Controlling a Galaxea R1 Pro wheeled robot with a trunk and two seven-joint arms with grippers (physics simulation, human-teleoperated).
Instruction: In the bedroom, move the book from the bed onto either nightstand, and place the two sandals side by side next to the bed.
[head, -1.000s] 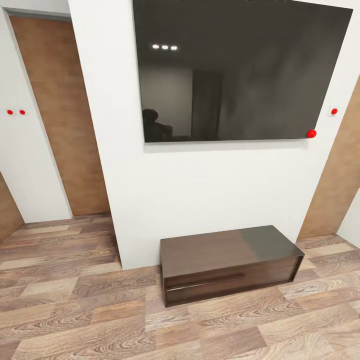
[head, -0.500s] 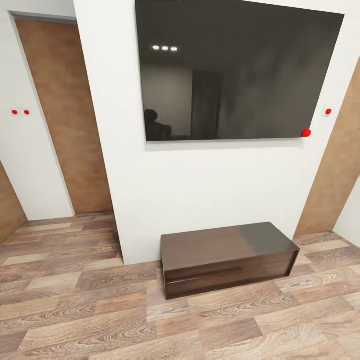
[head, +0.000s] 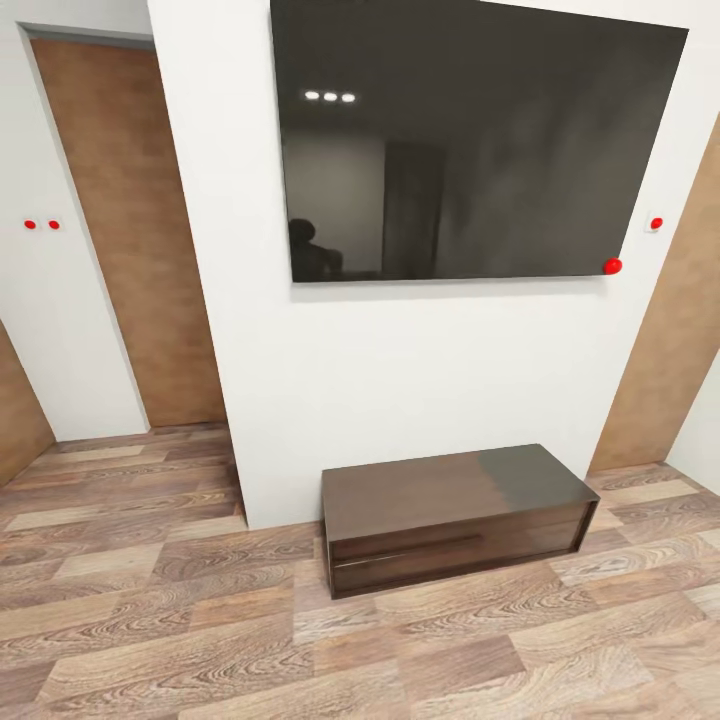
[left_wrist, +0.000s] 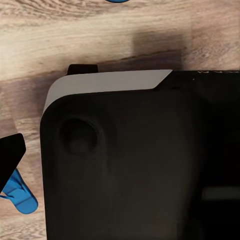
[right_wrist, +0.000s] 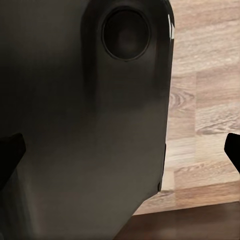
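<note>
Facing: a white wall with a large dark TV mounted above a low dark TV bench; wood-plank floor all round.
Sandal: a bright blue sandal lies on the floor just beside the robot's dark base, seen from the left wrist; another blue scrap sits at that picture's far edge.
Book, bed, nightstand: not located here; likely behind or to one side.
Left tool: one dark fingertip shows; I cannot tell open from closed.
Right tool: two dark fingertips sit wide apart, so it reads as open and empty.
Risk: turning the base could run over or shove the nearby sandal.
Room: open floor left of the bench; brown door recesses flank the wall.
</note>
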